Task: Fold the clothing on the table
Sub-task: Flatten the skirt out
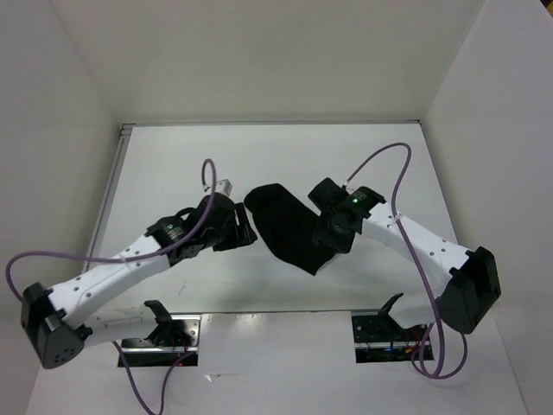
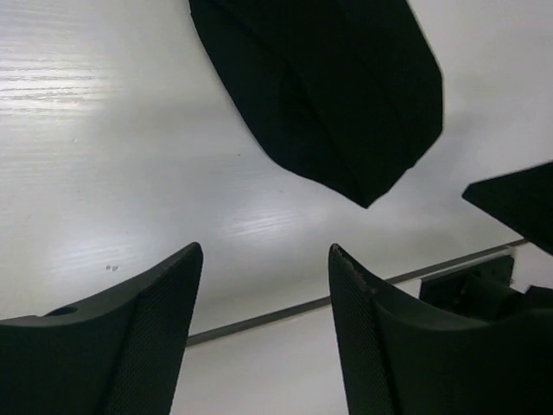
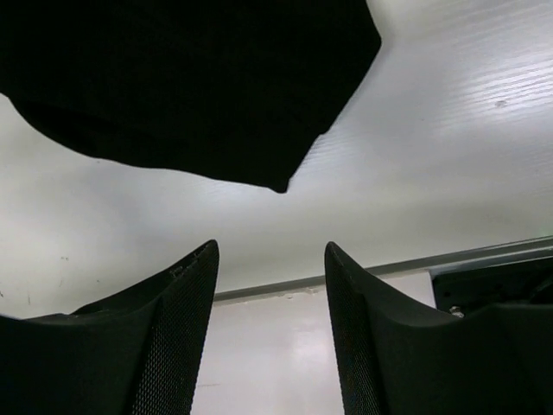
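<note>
- Task's thing: the clothing (image 1: 283, 226) lies on the surface (image 1: 216, 156) at about its middle, between the two arms; it forms one compact black bundle, elongated from far-left to near-right.
- Left fingers (image 2: 188, 264): spread apart, nothing between them; they hover just left of the clothing without touching it; the left wrist view shows bare surface below them and a pointed corner of the fabric beyond.
- Right fingers (image 3: 207, 259): likewise spread and empty; in the top view this arm's head overlaps the right edge of the bundle, black on black, so contact cannot be told there; the right wrist view shows the fabric edge ahead of the tips, not between them.
- Fabric condition: in the left wrist view a layer edge runs down the bundle, which suggests one part lies doubled over another; the number of layers cannot be told; no sleeve or loose flap trails out over the surface.
- Progress, as a judgement: the folding appears largely done, since the garment is gathered small and neither arm holds it.
- Remaining, as a judgement: possibly one further fold or a squaring of the slanted outline; otherwise only withdrawal of both arms to the near edge.
- Caution: the right arm's closeness to the bundle could drag an upper layer if it withdraws low.
</note>
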Tool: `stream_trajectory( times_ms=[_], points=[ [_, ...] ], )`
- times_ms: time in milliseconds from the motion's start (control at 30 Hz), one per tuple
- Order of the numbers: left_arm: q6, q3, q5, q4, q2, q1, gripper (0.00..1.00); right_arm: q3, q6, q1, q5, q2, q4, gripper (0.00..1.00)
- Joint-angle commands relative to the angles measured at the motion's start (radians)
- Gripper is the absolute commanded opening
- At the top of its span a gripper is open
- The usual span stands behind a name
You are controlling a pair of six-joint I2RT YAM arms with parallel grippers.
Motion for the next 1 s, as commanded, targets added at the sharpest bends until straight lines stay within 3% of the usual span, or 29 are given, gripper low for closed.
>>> stream_trajectory(
  times_ms=[0, 233, 500, 700, 800, 967],
  points=[
    [0.079, 0.011, 0.093, 0.159, 0.123, 0.055, 0.67, -0.02, 0.048, 0.011, -0.001, 0.011, 0.076, 0.58],
    [0.142, 0.086, 0.213, 0.238, 0.281, 0.195, 0.67, -0.196, 0.114, 0.002, -0.109, 0.046, 0.282, 0.58],
    [0.188, 0.076, 0.321, 0.252, 0.267, 0.318, 0.67, -0.291, 0.146, 0.002, -0.146, 0.191, 0.397, 0.58],
    [0.217, 0.056, 0.392, 0.252, 0.235, 0.407, 0.67, -0.236, 0.146, 0.002, -0.052, 0.282, 0.454, 0.4],
    [0.237, 0.043, 0.42, 0.252, 0.226, 0.443, 0.67, -0.207, 0.135, 0.002, -0.026, 0.314, 0.434, 0.0],
    [0.262, 0.023, 0.47, 0.221, 0.192, 0.485, 0.67, -0.125, 0.117, 0.066, 0.035, 0.25, 0.23, 0.0]
  ],
)
